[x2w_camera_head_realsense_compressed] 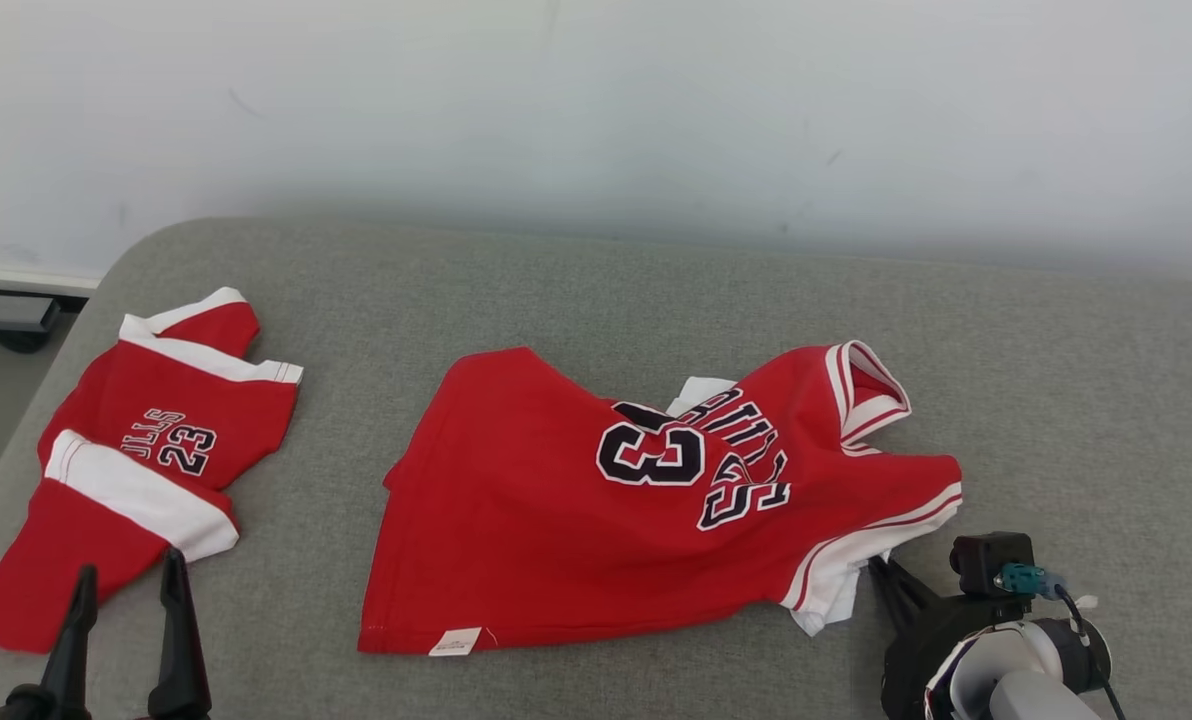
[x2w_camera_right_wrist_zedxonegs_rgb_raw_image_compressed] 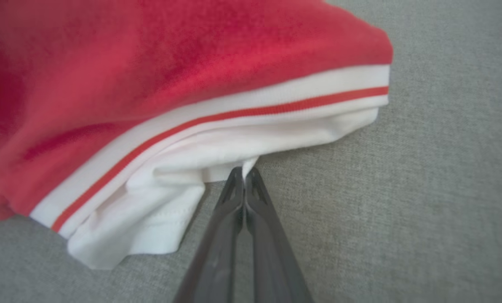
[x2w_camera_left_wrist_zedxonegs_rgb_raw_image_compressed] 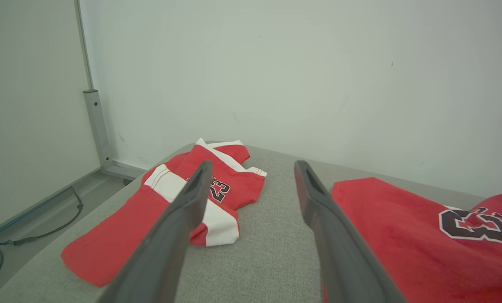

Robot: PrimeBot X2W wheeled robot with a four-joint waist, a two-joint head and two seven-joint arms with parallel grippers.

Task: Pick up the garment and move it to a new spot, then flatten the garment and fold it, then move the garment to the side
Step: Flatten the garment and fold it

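Right wrist view: right gripper clamped on jersey edge, left gripper wide open

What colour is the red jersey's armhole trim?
White jersey trim with thin red stripe; right wrist view shows best.

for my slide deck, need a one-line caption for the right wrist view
Right claw shut on the white trim of the red jersey, on a grey surface.

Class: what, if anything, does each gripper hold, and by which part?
Right gripper pinches the red basketball jersey by its white fabric edge; left gripper holds nothing.
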